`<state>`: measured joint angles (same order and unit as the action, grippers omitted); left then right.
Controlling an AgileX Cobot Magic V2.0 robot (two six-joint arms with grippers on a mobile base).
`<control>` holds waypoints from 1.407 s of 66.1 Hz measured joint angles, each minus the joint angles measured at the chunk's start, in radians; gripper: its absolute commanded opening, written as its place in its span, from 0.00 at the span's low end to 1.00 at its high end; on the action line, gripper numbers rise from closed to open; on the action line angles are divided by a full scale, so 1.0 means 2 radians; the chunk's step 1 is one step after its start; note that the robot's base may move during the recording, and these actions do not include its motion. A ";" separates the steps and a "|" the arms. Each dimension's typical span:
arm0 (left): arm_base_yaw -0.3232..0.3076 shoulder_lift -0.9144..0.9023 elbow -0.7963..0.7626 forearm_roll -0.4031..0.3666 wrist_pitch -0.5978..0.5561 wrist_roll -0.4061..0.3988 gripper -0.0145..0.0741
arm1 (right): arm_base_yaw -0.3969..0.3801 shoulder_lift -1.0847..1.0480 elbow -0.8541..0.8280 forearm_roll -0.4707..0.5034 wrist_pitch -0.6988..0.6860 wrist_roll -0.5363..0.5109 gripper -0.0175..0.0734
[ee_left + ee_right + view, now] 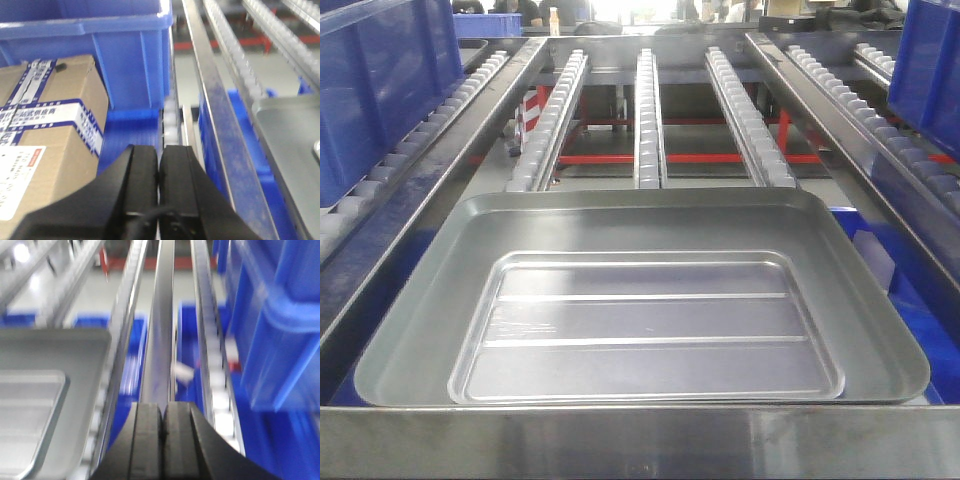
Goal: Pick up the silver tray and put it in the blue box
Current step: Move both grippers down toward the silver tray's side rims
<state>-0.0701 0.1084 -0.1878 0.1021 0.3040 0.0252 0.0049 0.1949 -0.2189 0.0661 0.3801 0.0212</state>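
Two closed, empty: my left gripper (160, 156), right gripper (163, 411) | tray (640, 300) mid-frame, ungrasped | open first, pinch opposite rims, lift level.

The left hand (159, 152) was matte black plastic. Its two broad, smooth-faced fingers (142, 170) widened downward into a bulkier black body, where a thin dark cable (150, 216) curved across the middle. The right hand (163, 410) was black too, its fingers (147, 440) rounded at the tips and scored with long lengthwise grooves.
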 measured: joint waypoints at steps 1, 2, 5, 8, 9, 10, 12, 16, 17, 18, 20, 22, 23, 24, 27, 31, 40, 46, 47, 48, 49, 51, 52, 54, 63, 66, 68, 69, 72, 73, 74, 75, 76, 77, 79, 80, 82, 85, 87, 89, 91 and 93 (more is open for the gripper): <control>0.000 0.006 -0.006 0.002 0.007 0.000 0.16 | 0.000 0.012 -0.005 0.000 0.005 0.000 0.25; 0.000 0.016 -0.016 0.002 0.019 0.001 0.16 | 0.000 0.021 -0.014 0.000 0.013 0.000 0.25; 0.000 0.041 -0.040 0.003 0.049 0.001 0.16 | 0.000 0.057 -0.033 0.001 0.030 0.000 0.25; 0.000 0.069 -0.066 0.002 0.089 0.001 0.16 | 0.000 0.091 -0.054 0.001 0.054 0.000 0.25; 0.000 0.077 -0.073 0.002 0.100 0.001 0.16 | 0.000 0.101 -0.063 0.001 0.061 0.000 0.25; 0.000 0.090 -0.084 0.001 0.117 0.001 0.16 | 0.000 0.116 -0.069 0.001 0.072 0.000 0.25; 0.000 0.112 -0.099 0.000 0.139 0.001 0.16 | 0.000 0.137 -0.085 0.001 0.090 0.000 0.25; 0.000 0.152 -0.131 -0.002 0.187 0.002 0.16 | 0.000 0.184 -0.112 0.001 0.132 0.000 0.25; 0.000 0.161 -0.137 -0.003 0.195 0.002 0.16 | 0.000 0.194 -0.117 0.001 0.142 0.000 0.25; 0.000 0.169 -0.142 -0.003 0.203 0.002 0.16 | 0.000 0.208 -0.123 0.001 0.151 0.000 0.25; 0.000 0.189 -0.154 -0.004 0.219 0.002 0.16 | 0.000 0.231 -0.135 0.001 0.171 0.000 0.25; 0.000 0.203 -0.162 -0.005 0.230 0.002 0.16 | 0.000 0.247 -0.145 0.001 0.187 0.000 0.25; 0.000 0.213 -0.165 -0.006 0.233 0.002 0.16 | 0.000 0.255 -0.149 0.001 0.193 0.000 0.25; 0.000 0.219 -0.169 -0.006 0.236 0.002 0.16 | 0.000 0.265 -0.153 0.001 0.200 0.000 0.25; 0.000 0.238 -0.176 -0.009 0.238 0.002 0.16 | 0.000 0.285 -0.161 0.001 0.208 0.000 0.25; 0.000 0.257 -0.178 -0.014 0.239 0.002 0.16 | 0.000 0.305 -0.165 0.001 0.211 0.000 0.25; 0.000 0.279 -0.178 -0.046 0.241 0.002 0.16 | 0.000 0.324 -0.168 0.014 0.211 0.000 0.25; 0.000 0.284 -0.178 -0.070 0.240 0.002 0.16 | 0.000 0.327 -0.168 0.036 0.211 0.000 0.25; 0.000 0.286 -0.178 -0.074 0.240 0.002 0.16 | 0.000 0.327 -0.168 0.038 0.211 0.000 0.25; 0.000 0.287 -0.178 -0.080 0.239 0.002 0.16 | 0.000 0.327 -0.168 0.042 0.210 0.000 0.25; 0.000 0.289 -0.178 -0.086 0.238 0.002 0.16 | 0.000 0.328 -0.168 0.046 0.208 0.000 0.25; 0.000 0.292 -0.178 -0.094 0.235 0.002 0.16 | 0.000 0.329 -0.168 0.050 0.206 0.000 0.25; 0.000 0.293 -0.178 -0.100 0.234 0.002 0.16 | 0.000 0.330 -0.168 0.051 0.206 0.000 0.25; 0.000 0.297 -0.178 -0.109 0.229 0.002 0.16 | 0.000 0.333 -0.168 0.055 0.206 0.000 0.25; 0.000 0.318 -0.178 -0.152 0.206 0.002 0.16 | 0.000 0.352 -0.168 0.070 0.206 0.000 0.25; 0.000 0.325 -0.178 -0.160 0.200 0.002 0.16 | 0.000 0.355 -0.168 0.072 0.204 0.000 0.25; 0.000 0.329 -0.178 -0.164 0.198 0.002 0.16 | 0.000 0.356 -0.168 0.072 0.202 0.000 0.25; 0.000 0.332 -0.178 -0.165 0.197 0.002 0.16 | 0.000 0.357 -0.168 0.072 0.201 0.000 0.25; 0.000 0.337 -0.178 -0.168 0.196 0.002 0.16 | 0.000 0.357 -0.168 0.073 0.199 0.000 0.25; 0.000 0.339 -0.178 -0.169 0.195 0.002 0.16 | 0.000 0.357 -0.168 0.073 0.199 0.000 0.25; 0.000 0.342 -0.178 -0.171 0.195 0.002 0.16 | 0.000 0.357 -0.168 0.074 0.199 0.000 0.25; 0.000 0.344 -0.178 -0.173 0.194 0.002 0.16 | 0.000 0.357 -0.168 0.074 0.198 0.000 0.25; 0.000 0.345 -0.178 -0.174 0.194 0.002 0.16 | 0.000 0.357 -0.168 0.074 0.198 0.000 0.25; 0.000 0.348 -0.178 -0.176 0.194 0.002 0.16 | 0.000 0.357 -0.168 0.074 0.198 0.000 0.25; 0.000 0.352 -0.178 -0.181 0.194 0.002 0.16 | 0.000 0.357 -0.168 0.074 0.197 0.000 0.25; 0.000 0.354 -0.178 -0.183 0.194 0.002 0.16 | 0.000 0.357 -0.168 0.074 0.197 0.000 0.25; 0.000 0.359 -0.178 -0.188 0.193 0.002 0.16 | 0.000 0.357 -0.168 0.074 0.193 0.000 0.25; 0.000 0.369 -0.178 -0.199 0.193 0.002 0.16 | 0.000 0.357 -0.168 0.076 0.191 0.000 0.25; 0.000 0.373 -0.178 -0.206 0.193 0.002 0.16 | 0.000 0.357 -0.168 0.077 0.189 0.000 0.25; 0.000 0.380 -0.178 -0.215 0.192 0.002 0.16 | 0.000 0.357 -0.168 0.080 0.186 0.000 0.25; 0.000 0.387 -0.178 -0.226 0.192 0.002 0.16 | 0.000 0.357 -0.168 0.085 0.180 0.000 0.25; 0.000 0.391 -0.178 -0.234 0.192 0.002 0.16 | 0.000 0.357 -0.168 0.088 0.176 0.000 0.25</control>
<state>-0.0701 0.8909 -0.5447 -0.3657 0.6881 0.0294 0.0049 0.9097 -0.5541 0.2425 0.7316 0.0216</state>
